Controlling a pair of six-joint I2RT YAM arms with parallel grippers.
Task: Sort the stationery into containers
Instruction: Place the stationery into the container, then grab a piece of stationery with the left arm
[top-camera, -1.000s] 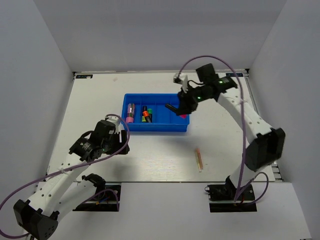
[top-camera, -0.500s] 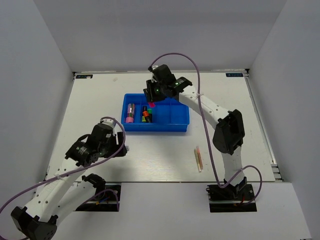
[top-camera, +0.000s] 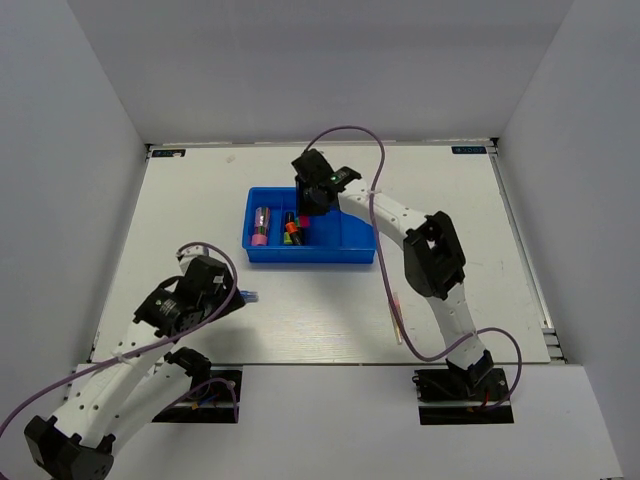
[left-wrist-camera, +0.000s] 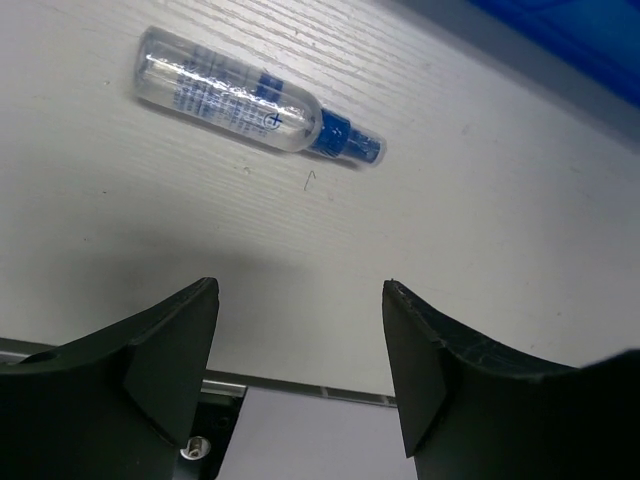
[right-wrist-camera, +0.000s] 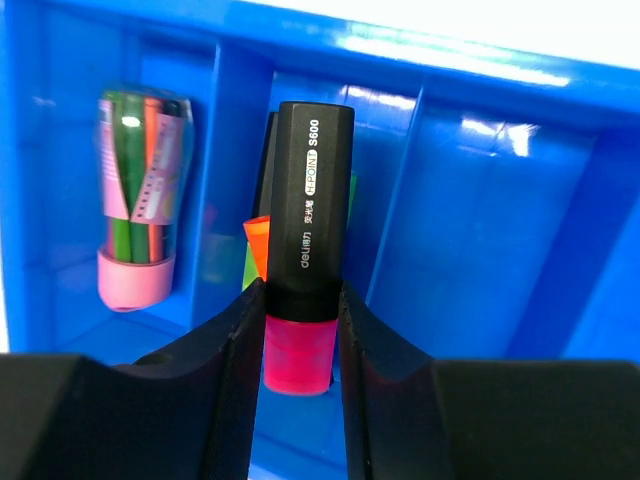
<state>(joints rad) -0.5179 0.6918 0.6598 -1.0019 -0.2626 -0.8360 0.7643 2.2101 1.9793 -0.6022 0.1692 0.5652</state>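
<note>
Nearest the bases, the left gripper (left-wrist-camera: 297, 290) is hanging low over the white table (top-camera: 180, 220) with its two dark fingers (left-wrist-camera: 170, 350) standing wide apart and nothing between them. Just beyond its tips, the small clear spray bottle (left-wrist-camera: 255, 105) is lying flat on the table, its blue tip pointing towards the tray, untouched by either finger. In the overhead view this bottle (top-camera: 248, 296) is sitting near the tray's near-left corner but apart from it.

Over on the right side, the thin pale sticks (top-camera: 399, 328) are lying together on the table, partly crossed by the right arm.

Further out, the bright blue tray (top-camera: 310, 258) is sitting with its four compartments side by side. The pink tube (right-wrist-camera: 135, 200) is lying in the leftmost compartment, with green and orange pens showing through it. In the second compartment, an orange-capped marker (top-camera: 291, 228) and a green-capped marker (top-camera: 297, 238) are lying close together.

Above that second compartment, the right gripper (right-wrist-camera: 300, 300) is clamping a black marker (right-wrist-camera: 310, 200), its fingers pressing where the barrel meets the pink cap.
</note>
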